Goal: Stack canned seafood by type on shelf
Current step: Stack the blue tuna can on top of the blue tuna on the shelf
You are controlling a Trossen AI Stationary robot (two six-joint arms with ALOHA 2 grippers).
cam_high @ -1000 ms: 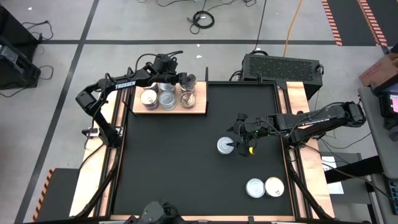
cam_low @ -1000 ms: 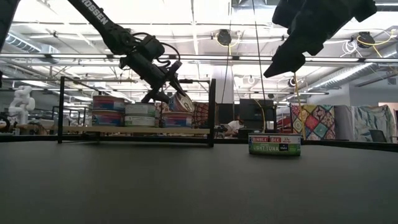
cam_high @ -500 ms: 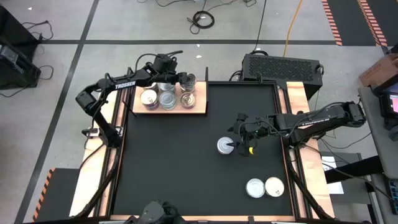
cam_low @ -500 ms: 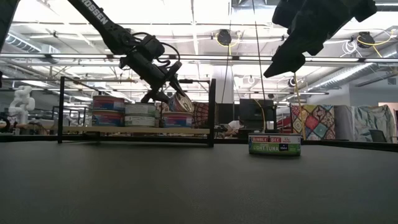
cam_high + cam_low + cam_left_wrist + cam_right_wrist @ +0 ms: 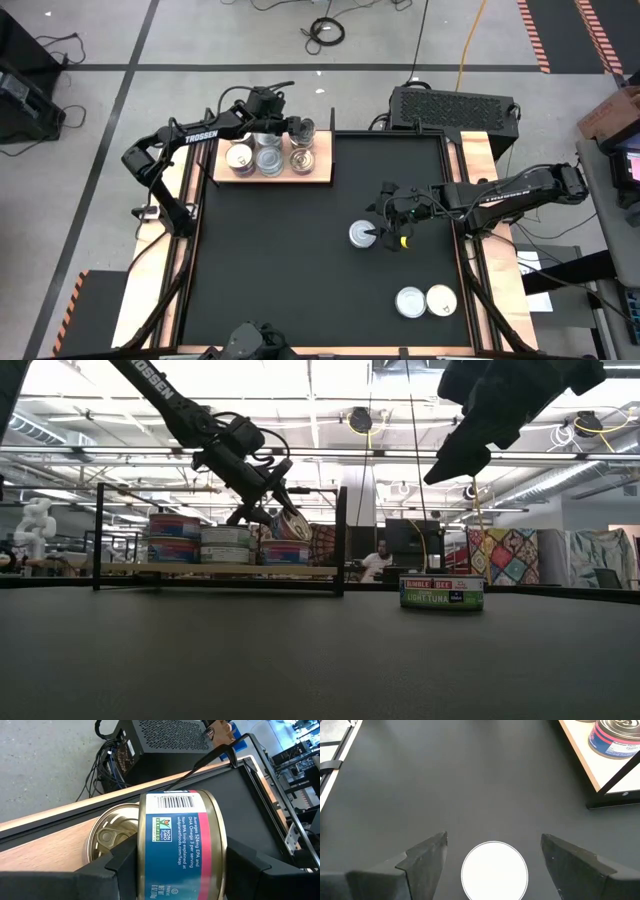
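Note:
My left gripper is over the right end of the light wooden shelf at the mat's far left, shut on a blue-and-pink labelled can. This can hangs tilted above a gold-topped can on the shelf. Other cans stand on the shelf in stacks. My right gripper is open and hovers above a white-topped tuna can that stands alone on the mat; its fingers are well above it in the low view. My left gripper pinches the can by its side wall, one finger on either side of the label. The fingers slant down from the table's left. The can is tilted over the shelf's right-hand stack; I cannot tell whether its lower edge touches the can beneath.
Two more cans, one silvery and one cream-topped, sit near the mat's near right corner. A black frame stands at the shelf's ends. A black box lies beyond the far edge. A person sits far behind.

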